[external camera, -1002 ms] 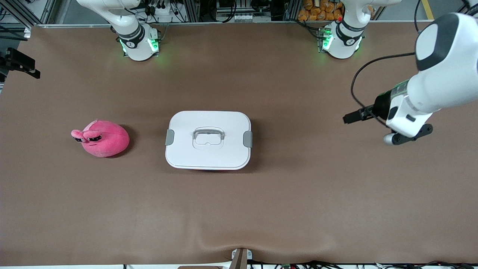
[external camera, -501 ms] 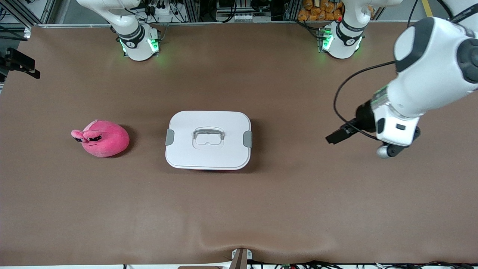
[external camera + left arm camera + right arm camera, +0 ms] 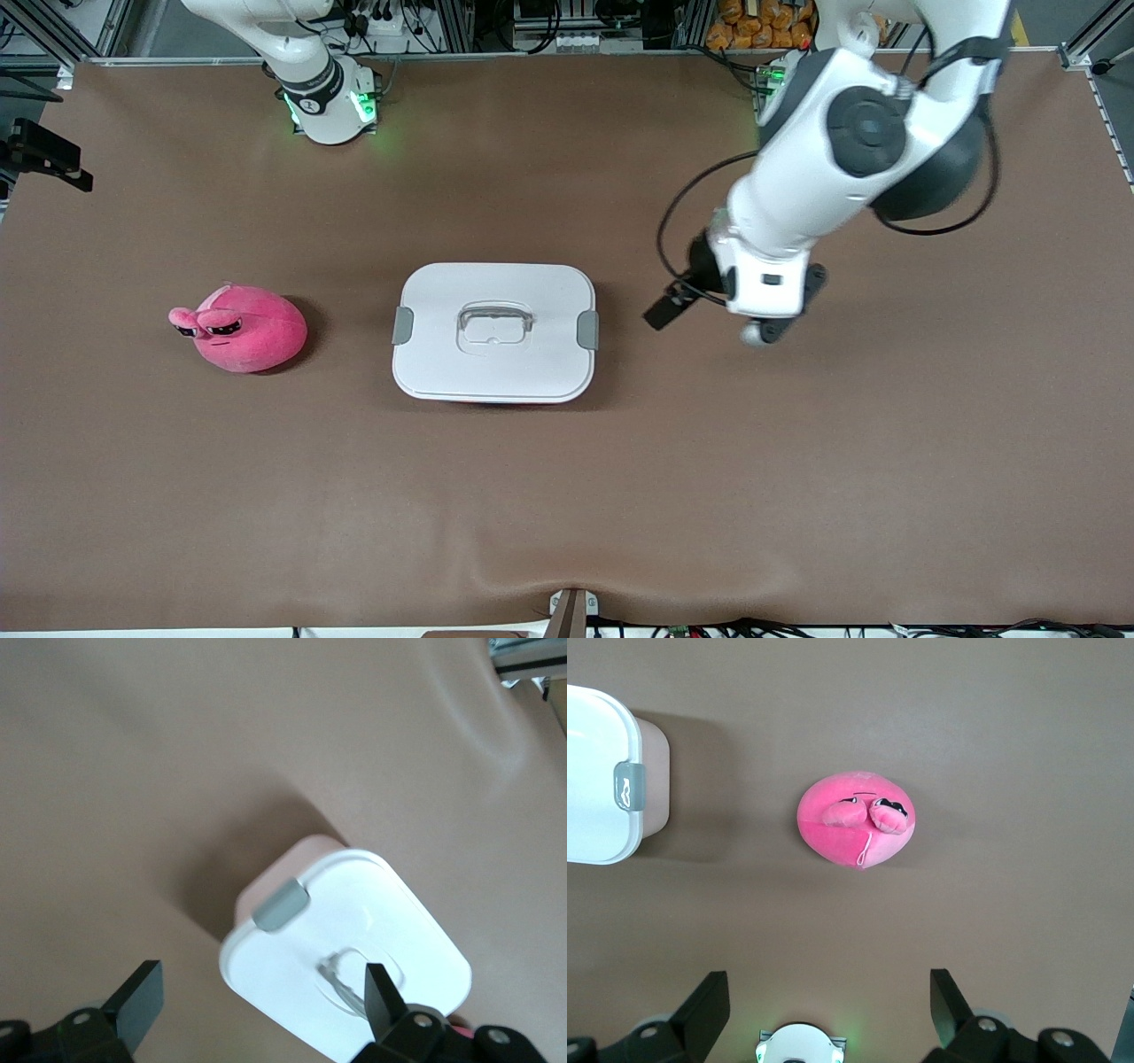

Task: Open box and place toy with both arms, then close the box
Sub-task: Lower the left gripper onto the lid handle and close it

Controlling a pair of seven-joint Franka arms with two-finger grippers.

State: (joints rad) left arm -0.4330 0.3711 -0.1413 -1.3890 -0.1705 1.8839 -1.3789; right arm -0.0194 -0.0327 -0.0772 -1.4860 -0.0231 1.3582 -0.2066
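Pink plush, the toy (image 3: 241, 329), is seen on the brown table (image 3: 567, 496) directly below the right gripper (image 3: 829, 1014), whose fingers are spread apart and empty. Beside the left gripper (image 3: 264, 1003), likewise spread wide and held over the table, the closed box (image 3: 494, 331) is found, its lid (image 3: 354, 948) clipped on.

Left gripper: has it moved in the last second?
Yes. The left gripper, open, has swung in over the table from the left arm's end toward the white-lidded pink plastic box, which stayed put.
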